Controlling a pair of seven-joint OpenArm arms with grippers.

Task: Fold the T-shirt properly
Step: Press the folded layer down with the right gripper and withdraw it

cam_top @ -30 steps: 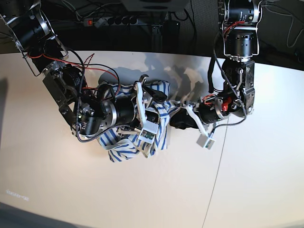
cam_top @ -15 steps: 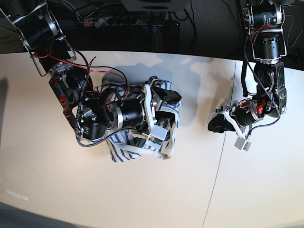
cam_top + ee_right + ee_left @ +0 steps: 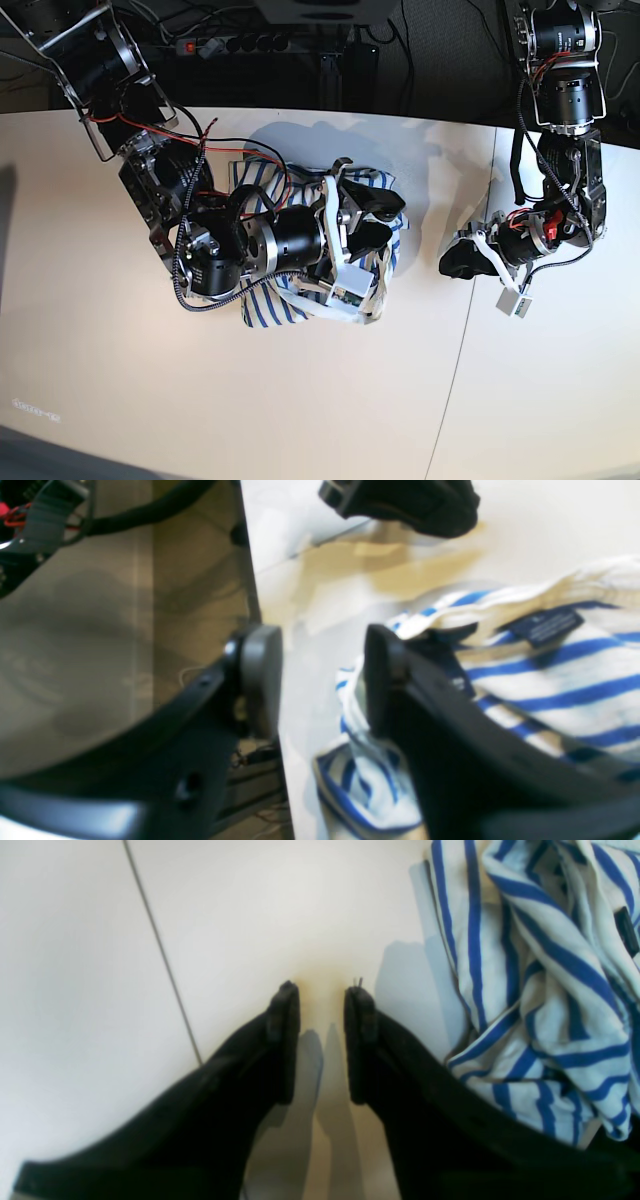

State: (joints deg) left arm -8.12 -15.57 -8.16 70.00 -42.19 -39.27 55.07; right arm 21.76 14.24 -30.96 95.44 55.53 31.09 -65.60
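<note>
Left wrist view: left gripper [image 3: 321, 990], black fingers parted a little, nothing between them, poised over the pale table [image 3: 240, 915]. A thin seam line [image 3: 162, 955] crosses the tabletop to one side. The T-shirt [image 3: 540, 990], striped blue on white and crumpled, lies just beside the gripper, apart from it.

Right wrist view: right gripper [image 3: 320, 680], jaws moderately apart; one finger [image 3: 385, 680] presses against bunched shirt cloth, which reaches into the gap. Dark neck label [image 3: 547, 625] showing.

Base view: shirt heaped mid-table beneath the right arm [image 3: 250, 250]; left gripper stands well clear of it.
</note>
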